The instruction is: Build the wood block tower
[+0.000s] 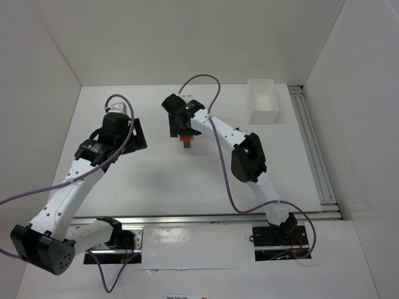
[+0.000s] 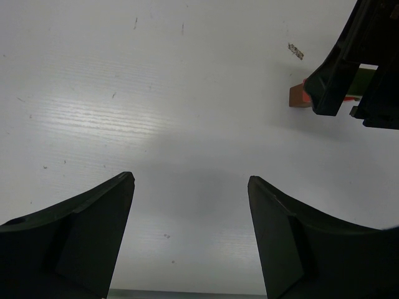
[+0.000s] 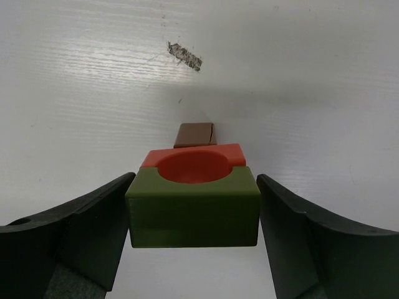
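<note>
Small tower (image 3: 193, 187) near table's (image 1: 149, 180) middle: green block (image 3: 193, 218) on notched red block (image 3: 190, 163), brown base (image 3: 195, 134). Right gripper (image 3: 194, 180) flanking green block; clamped or let go, impossible to tell. Left gripper (image 2: 190, 180) spread, empty. Probably light, rigid, slick; pinch flat sides.

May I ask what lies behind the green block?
A red block with a round notch, then a brown block farther back; the green block hides the red's front.

Robotics lab test cell: a white surface (image 1: 156, 180) boxed in by plain white wall panels (image 1: 56, 50). A left arm (image 1: 62, 199) and right arm (image 1: 218, 131), white and black, are bolted to a metal rail (image 1: 187, 219), trailing purple cables (image 1: 202, 76). An aluminium track (image 1: 312, 143) runs along the right side.
</note>
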Available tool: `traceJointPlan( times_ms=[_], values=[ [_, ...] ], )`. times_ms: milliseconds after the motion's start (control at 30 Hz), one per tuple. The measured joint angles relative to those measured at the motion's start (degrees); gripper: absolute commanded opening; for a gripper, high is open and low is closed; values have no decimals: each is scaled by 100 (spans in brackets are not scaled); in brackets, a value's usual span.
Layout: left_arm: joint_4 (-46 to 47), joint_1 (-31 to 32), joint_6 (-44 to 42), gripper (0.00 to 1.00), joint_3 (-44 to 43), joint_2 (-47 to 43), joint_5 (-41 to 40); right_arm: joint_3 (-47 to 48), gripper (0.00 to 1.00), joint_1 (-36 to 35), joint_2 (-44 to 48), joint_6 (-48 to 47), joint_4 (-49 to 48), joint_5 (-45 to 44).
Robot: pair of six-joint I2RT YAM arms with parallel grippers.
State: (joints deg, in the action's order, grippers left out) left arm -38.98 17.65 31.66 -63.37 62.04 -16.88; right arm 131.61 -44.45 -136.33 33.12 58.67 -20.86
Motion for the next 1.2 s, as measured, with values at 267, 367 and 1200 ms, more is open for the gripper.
traceJointPlan(
  times_ms=[267,367,1200],
  values=[
    [2,0,0,86,0,0,0,39,75,0,0,-24,-4,0],
    [0,0,0,86,0,0,0,68,75,2,0,-24,-9,-7],
    [0,0,-15,86,0,0,2,76,96,0,0,-114,-9,-22]
  ],
)
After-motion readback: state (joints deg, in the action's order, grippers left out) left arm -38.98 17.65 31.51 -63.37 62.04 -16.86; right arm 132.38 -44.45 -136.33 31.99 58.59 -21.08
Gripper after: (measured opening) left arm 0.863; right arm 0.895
